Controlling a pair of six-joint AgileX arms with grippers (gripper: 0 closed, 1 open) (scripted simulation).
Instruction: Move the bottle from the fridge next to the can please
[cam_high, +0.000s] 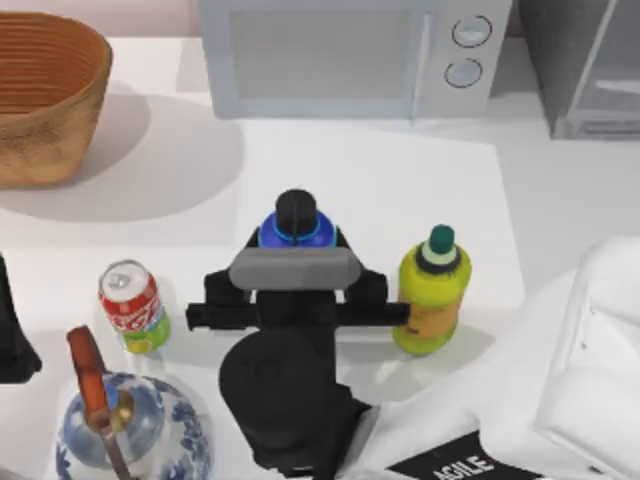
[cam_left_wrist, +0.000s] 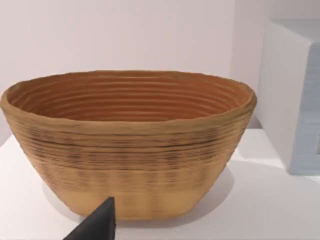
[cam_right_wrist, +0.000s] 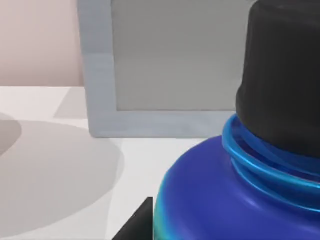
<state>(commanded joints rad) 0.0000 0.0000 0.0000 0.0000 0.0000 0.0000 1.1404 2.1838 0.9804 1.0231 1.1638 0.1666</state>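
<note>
The bottle (cam_high: 296, 214), teal and blue with a black cap, stands on the table between the red can (cam_high: 131, 306) and a yellow-green bottle (cam_high: 433, 292). My right gripper (cam_high: 296, 240) reaches in from the lower right and is shut on the bottle, one finger on each side of its body. In the right wrist view the bottle (cam_right_wrist: 235, 200) is very close, with one dark fingertip (cam_right_wrist: 139, 224) against its side. The can stands a short way to the bottle's left. The grey fridge (cam_high: 585, 70) is at the table's far right corner. My left arm (cam_high: 10, 345) is parked at the left edge.
A woven basket (cam_high: 45, 95) sits at the far left, also seen as the basket (cam_left_wrist: 130, 145) in the left wrist view. A pale microwave (cam_high: 350, 55) stands at the back centre. A blue-and-white teapot (cam_high: 130, 435) is just in front of the can.
</note>
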